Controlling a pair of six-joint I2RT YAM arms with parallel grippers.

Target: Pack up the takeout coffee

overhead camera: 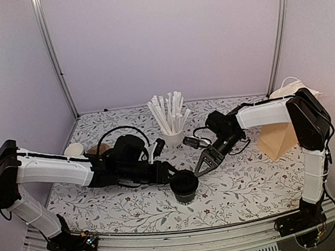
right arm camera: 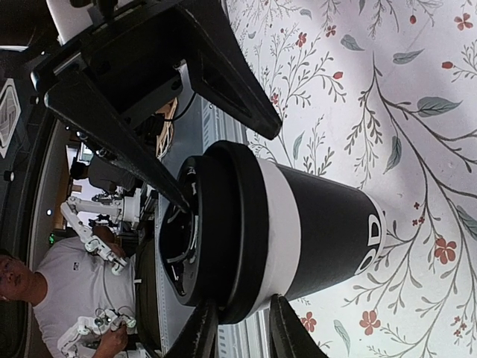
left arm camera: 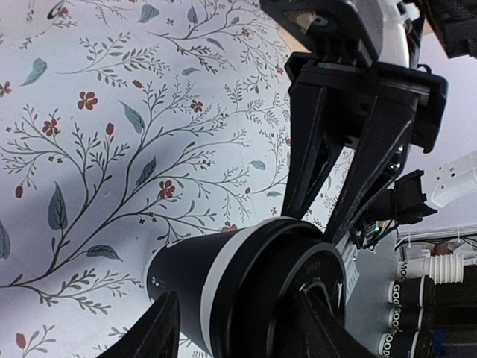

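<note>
The takeout coffee cup (overhead camera: 186, 190), black with a white band, stands upright near the table's front with its black lid (overhead camera: 185, 179) on top. My left gripper (overhead camera: 174, 174) reaches it from the left, rolled on its side. In the left wrist view it is open (left arm camera: 237, 328), one finger beside the cup (left arm camera: 186, 280) and the other over the lid (left arm camera: 298, 276). My right gripper (overhead camera: 199, 169) comes from the right. Its fingers (right arm camera: 244, 332) stand either side of the lid's rim (right arm camera: 231, 231) above the cup (right arm camera: 328, 231). Whether they pinch the rim is unclear.
A white cup of paper-wrapped straws (overhead camera: 171, 134) stands just behind the grippers. A brown paper bag (overhead camera: 277, 141) lies at the right under the right arm. A brown pulp carrier (overhead camera: 95, 150) and a small white cup (overhead camera: 74, 149) sit at the left, partly hidden.
</note>
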